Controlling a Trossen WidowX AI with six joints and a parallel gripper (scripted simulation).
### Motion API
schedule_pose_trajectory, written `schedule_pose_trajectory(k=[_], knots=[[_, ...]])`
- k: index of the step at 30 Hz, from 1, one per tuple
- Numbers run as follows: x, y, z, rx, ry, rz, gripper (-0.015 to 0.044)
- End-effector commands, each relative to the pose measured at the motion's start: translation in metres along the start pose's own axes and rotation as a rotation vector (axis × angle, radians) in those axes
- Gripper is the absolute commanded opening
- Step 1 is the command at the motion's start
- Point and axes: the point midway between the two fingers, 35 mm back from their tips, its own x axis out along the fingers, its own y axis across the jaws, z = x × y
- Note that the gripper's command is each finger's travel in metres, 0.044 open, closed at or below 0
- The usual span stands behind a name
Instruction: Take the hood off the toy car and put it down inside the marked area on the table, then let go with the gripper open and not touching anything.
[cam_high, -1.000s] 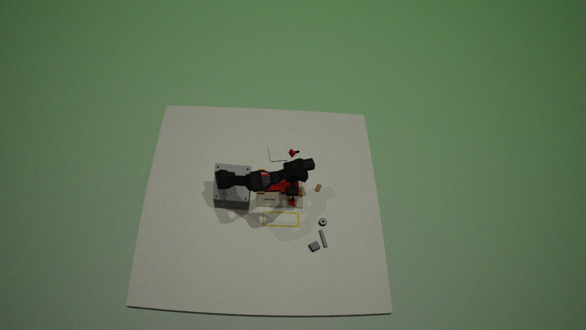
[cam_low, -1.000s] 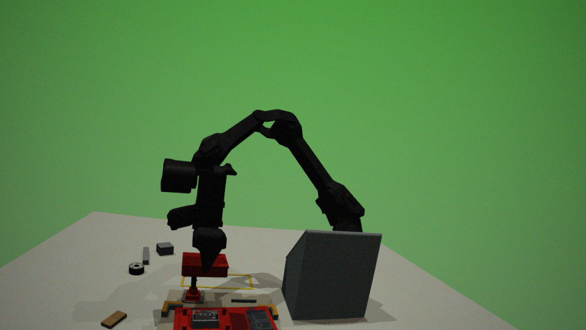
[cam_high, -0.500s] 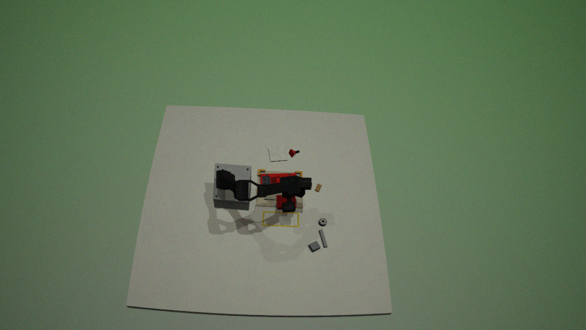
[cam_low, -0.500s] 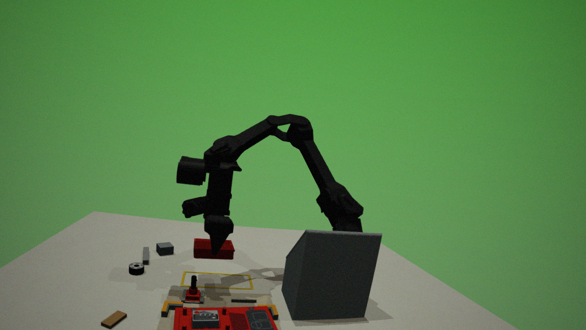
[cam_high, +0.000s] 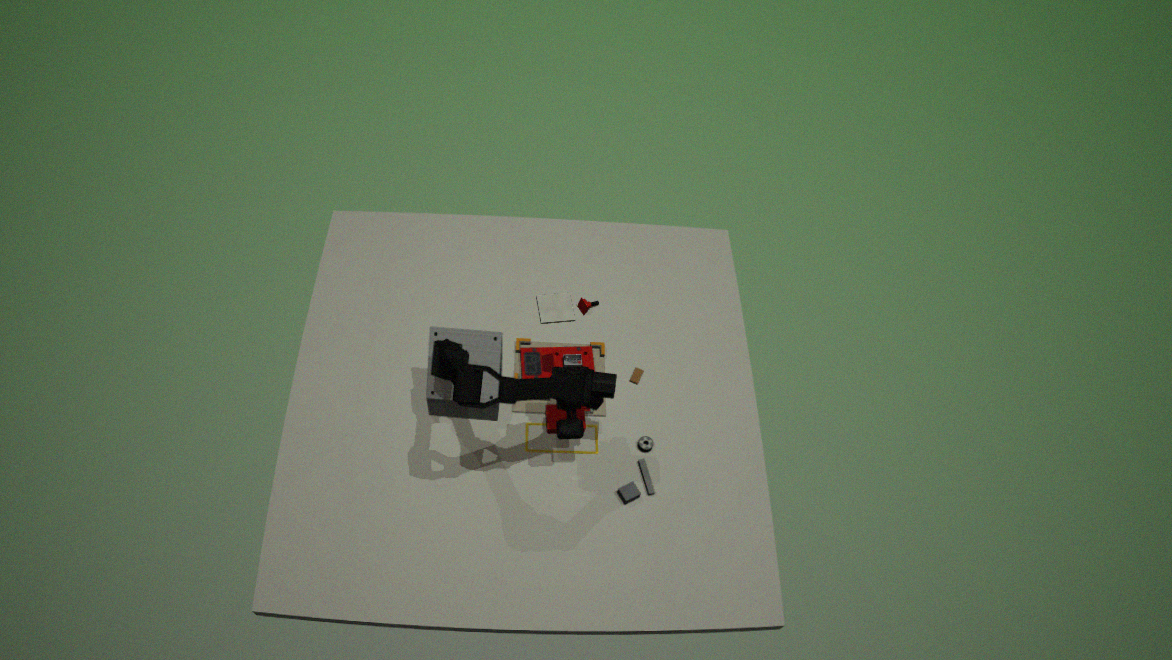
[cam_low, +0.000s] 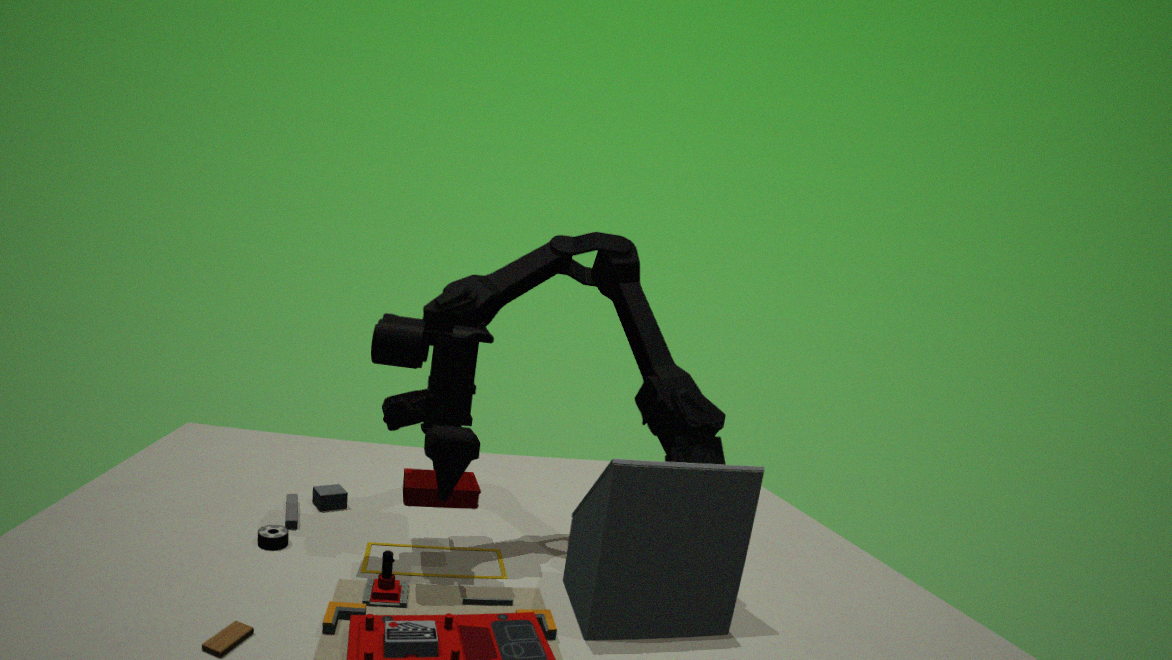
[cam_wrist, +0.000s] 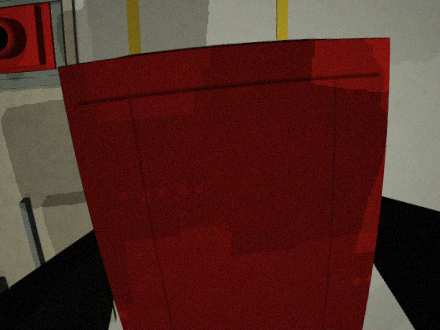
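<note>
My gripper (cam_high: 566, 418) (cam_low: 445, 494) (cam_wrist: 238, 227) points down and is shut on the red hood, with a black finger on each side of it. The hood (cam_high: 553, 420) (cam_low: 416, 490) (cam_wrist: 225, 165) is held level, off the table, and overlaps the upper part of the marked area in the top view. The yellow outline of the marked area (cam_high: 525, 438) (cam_low: 503, 567) (cam_wrist: 282, 20) lies on the table, partly hidden by the hood and gripper. The red toy car (cam_high: 545, 351) (cam_low: 474, 643) is without its hood, its engine block showing, partly under the arm.
A red piece with a black post (cam_low: 387, 584) stands between car and marked area. Orange-and-grey corner brackets (cam_high: 597, 346) (cam_low: 338, 611) surround the car. A wheel (cam_high: 645, 442) (cam_low: 272, 538), grey bar (cam_high: 646, 477) (cam_low: 291, 512) and grey block (cam_high: 629, 492) (cam_low: 329, 497) lie beyond the area's side.
</note>
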Motion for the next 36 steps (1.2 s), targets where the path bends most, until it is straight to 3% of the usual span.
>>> schedule_pose_trajectory(k=[1, 36], knots=[[0.004, 0.0, 0.0, -0.006, 0.002, -0.001, 0.0], [0.038, 0.0, 0.001, -0.006, 0.002, -0.001, 0.0]])
